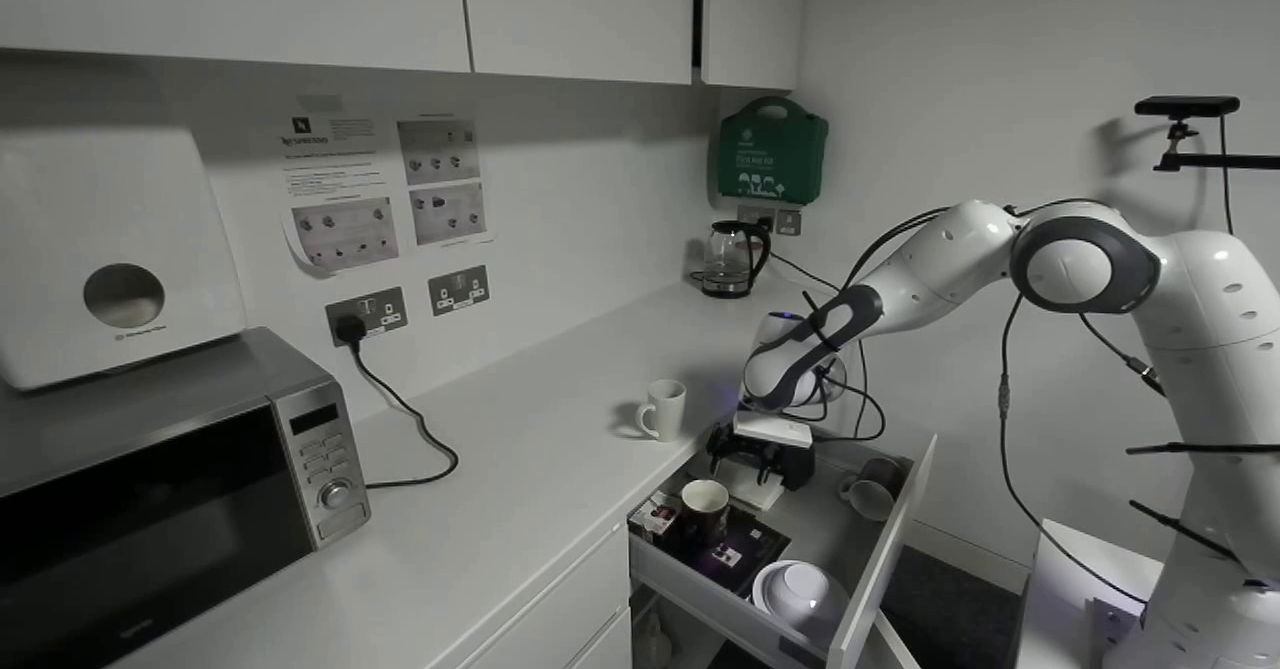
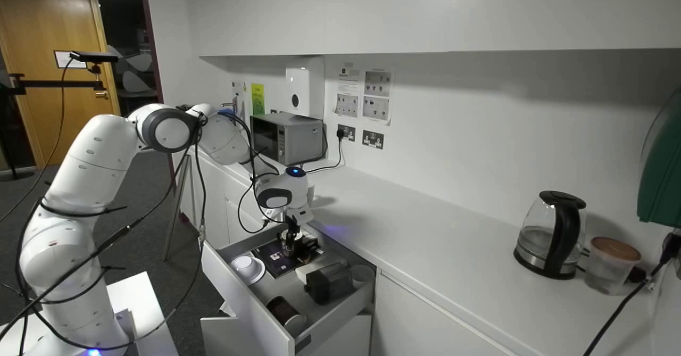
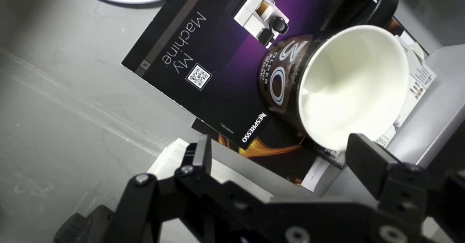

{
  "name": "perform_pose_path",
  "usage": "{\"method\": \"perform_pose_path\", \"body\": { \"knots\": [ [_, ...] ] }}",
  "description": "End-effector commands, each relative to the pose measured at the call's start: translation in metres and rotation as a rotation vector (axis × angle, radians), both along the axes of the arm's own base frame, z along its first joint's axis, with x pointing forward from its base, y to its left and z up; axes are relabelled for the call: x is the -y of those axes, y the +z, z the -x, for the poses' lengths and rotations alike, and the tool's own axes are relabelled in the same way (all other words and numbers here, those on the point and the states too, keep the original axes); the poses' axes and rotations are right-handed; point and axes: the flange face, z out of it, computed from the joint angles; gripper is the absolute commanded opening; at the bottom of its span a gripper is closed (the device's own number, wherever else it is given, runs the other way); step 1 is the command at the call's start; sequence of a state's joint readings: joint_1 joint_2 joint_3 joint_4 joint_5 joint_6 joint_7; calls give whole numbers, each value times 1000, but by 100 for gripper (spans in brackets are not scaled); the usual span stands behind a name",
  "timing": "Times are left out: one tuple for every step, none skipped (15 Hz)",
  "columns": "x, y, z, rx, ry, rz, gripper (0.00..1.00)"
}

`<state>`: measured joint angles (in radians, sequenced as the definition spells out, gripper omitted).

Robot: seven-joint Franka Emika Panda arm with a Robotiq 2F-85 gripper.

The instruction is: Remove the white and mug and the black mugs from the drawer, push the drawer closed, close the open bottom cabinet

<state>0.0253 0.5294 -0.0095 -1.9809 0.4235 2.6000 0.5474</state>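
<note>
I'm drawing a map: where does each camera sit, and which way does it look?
An exterior view: near the boxy silver microwave, facing the green first-aid case; shows the jointed white arm.
An exterior view: near the clear glass kettle, facing the microwave; shows the arm.
Wrist view: on the arm's end, facing the round dark mug, white inside; shows the black gripper.
Both exterior views share the arm, microwave and kettle.
</note>
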Motion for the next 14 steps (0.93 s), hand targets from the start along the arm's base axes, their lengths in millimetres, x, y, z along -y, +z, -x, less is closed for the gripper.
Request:
{"method": "perform_pose_path", "body": {
  "knots": [
    [-2,16,16,4,-25,-2,100],
    [-3,17,18,1,-21,-4,100],
    [-5,17,21,0,-18,-4,100],
    [-6,17,23,-2,-13,-4,100],
    [-8,16,24,-5,-9,-3,100],
    [-11,14,25,-10,-6,-4,100],
    [-14,13,26,-14,-2,-5,100],
    [-18,11,26,-19,3,-8,100],
    [-21,10,26,-24,7,-11,100],
    [-25,9,26,-26,12,-12,100],
    [-29,8,26,-27,16,-12,100],
    [-31,8,26,-27,19,-12,100],
    [-34,7,25,-27,20,-13,100],
    [-36,6,25,-27,20,-11,100]
  ]
}}
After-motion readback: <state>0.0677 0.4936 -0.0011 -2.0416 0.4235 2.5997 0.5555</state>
